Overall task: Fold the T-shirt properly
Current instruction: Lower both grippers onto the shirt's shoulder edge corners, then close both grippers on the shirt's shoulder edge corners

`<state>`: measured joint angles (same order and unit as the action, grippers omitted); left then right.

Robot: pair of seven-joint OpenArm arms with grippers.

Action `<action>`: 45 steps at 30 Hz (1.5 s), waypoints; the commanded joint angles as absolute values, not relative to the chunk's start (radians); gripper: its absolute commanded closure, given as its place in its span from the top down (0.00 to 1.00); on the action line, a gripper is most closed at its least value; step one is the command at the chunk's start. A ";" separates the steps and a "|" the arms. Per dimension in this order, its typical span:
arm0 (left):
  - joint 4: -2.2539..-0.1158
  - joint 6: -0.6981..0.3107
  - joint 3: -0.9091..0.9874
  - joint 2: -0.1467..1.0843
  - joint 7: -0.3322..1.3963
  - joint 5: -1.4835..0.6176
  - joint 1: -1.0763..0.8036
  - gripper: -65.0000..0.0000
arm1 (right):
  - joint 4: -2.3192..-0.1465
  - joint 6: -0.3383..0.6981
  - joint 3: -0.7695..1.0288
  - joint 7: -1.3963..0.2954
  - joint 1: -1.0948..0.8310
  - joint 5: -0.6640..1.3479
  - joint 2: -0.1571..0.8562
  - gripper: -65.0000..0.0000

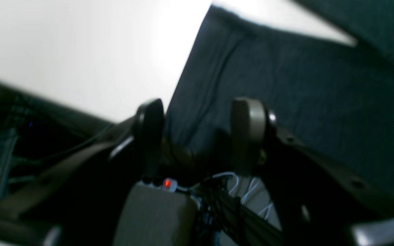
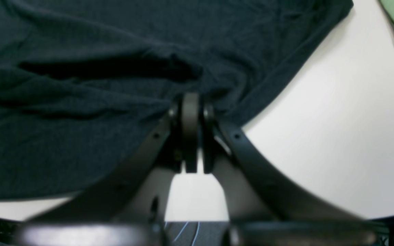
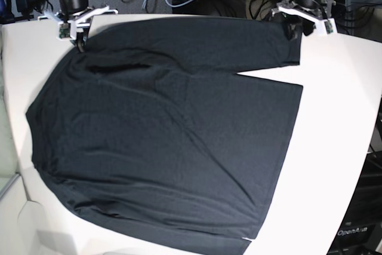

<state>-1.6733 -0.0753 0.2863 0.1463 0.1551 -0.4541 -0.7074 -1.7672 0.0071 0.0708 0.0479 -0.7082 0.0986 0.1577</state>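
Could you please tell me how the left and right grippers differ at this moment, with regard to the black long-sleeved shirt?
The right gripper is shut, pinching a bunched fold of the black long-sleeved shirt; the left gripper stands open, holding nothing. Cloth wrinkles around the right gripper, while by the left gripper the shirt's sleeve lies smooth. Both sit at the far edge of the white table.
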 commanded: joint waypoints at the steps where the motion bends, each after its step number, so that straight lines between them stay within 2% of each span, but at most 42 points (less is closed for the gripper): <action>1: -1.672 -0.077 0.291 0.150 0.145 -0.460 -0.720 0.48 | -1.784 0.012 0.073 0.074 -0.716 0.101 0.163 0.02; 14: -1.618 -0.082 0.291 0.147 0.145 -0.461 -0.708 0.47 | -1.784 0.012 0.076 0.074 -0.716 0.101 0.165 0.02; 16: -1.618 -0.082 0.291 0.147 0.145 -0.461 -0.710 0.42 | -1.784 0.012 0.076 0.074 -0.716 0.101 0.165 0.02; 22: -1.618 -0.082 0.289 0.150 0.202 -0.461 -0.705 0.12 | -1.784 0.012 0.077 0.074 -0.716 0.101 0.163 0.02; 25: -1.618 -0.082 0.291 0.150 0.249 -0.461 -0.699 0.04 | -1.784 0.012 0.076 0.074 -0.717 0.101 0.163 0.02; 29: -1.620 -0.084 0.291 0.147 0.254 -0.461 -0.699 0.00 | -1.784 0.012 0.074 0.074 -0.719 0.101 0.163 0.02; 45: -1.685 -0.081 0.291 0.143 0.255 -0.464 -0.691 0.00 | -1.788 0.012 0.079 0.074 -0.716 0.099 0.170 0.02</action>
<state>-1.6711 -0.0792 0.2901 0.1383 0.2512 -0.4614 -0.6830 -1.7679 0.0071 0.0731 0.0486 -0.7094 0.0986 0.1616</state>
